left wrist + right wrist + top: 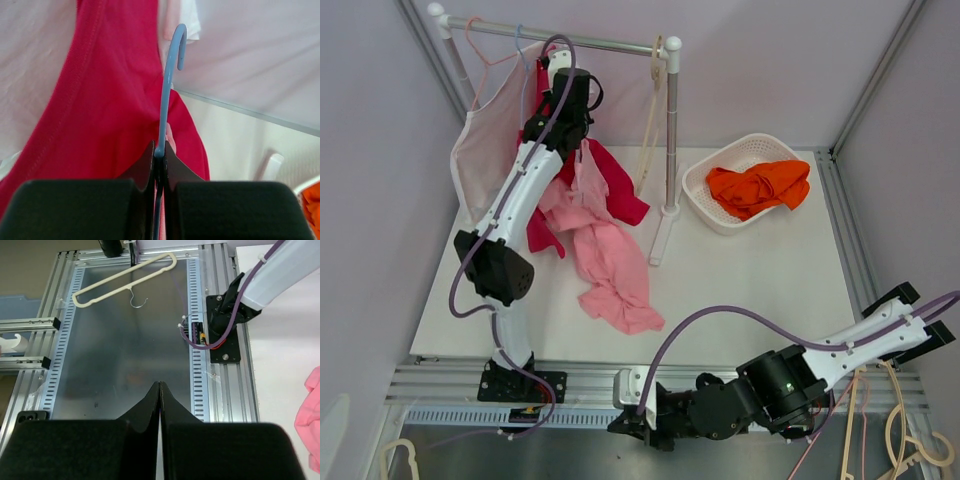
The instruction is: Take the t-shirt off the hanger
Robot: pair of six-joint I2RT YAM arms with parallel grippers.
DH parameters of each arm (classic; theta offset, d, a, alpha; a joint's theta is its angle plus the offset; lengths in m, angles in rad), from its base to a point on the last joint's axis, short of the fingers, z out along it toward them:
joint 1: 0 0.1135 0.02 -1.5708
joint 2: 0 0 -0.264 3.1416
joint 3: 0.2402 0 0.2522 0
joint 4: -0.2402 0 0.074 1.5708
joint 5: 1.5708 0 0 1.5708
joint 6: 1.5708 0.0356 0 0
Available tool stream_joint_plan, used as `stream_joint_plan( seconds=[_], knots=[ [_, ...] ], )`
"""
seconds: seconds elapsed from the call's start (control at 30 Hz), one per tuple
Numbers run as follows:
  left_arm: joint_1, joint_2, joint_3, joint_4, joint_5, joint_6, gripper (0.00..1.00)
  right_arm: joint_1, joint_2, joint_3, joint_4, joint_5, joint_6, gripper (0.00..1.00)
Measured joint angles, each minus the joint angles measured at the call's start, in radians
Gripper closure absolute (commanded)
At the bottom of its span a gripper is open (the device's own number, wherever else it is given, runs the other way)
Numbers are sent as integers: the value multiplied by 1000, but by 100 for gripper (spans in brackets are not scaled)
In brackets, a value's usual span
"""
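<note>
My left gripper (558, 68) is raised by the clothes rail (570, 38). In the left wrist view it (160, 150) is shut on the stem of a blue hanger (168, 85), whose hook is free in the air. A red t-shirt (100, 110) hangs around that hanger; it shows in the top view (622, 192) below the gripper. A pink t-shirt (615, 270) trails from the same spot down onto the table. My right gripper (159, 385) is shut and empty, high over the metal floor in front of the table (623, 425).
A pale pink garment (480, 150) hangs on a pink hanger at the rail's left. Cream hangers (653, 110) hang by the right post (671, 130). A white basket (700, 185) holds an orange garment (758, 187). Loose cream hangers lie off the table (125, 280) (910, 440).
</note>
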Motion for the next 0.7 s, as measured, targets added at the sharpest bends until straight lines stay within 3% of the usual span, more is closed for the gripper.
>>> stream_joint_plan(
  seconds=[0.03,0.2,0.3,0.4,0.57,0.7],
  knots=[
    [9,6,0,4,-1,0,99,0,0,2,-4,1,1,100],
    [17,-31,-53,22,-5,-19,99,-45,0,5,-32,85,18,37],
    [7,-134,-184,34,-2,-45,99,-137,-2,5,-22,172,17,16],
    [-11,-245,-281,37,-12,-56,99,-237,-14,-4,23,235,-4,9],
    [-64,-384,-352,52,-52,-66,99,-355,-6,-27,173,299,-88,6],
    [-91,-441,-396,63,-69,-78,99,-464,74,-37,302,260,-122,6]
  ],
)
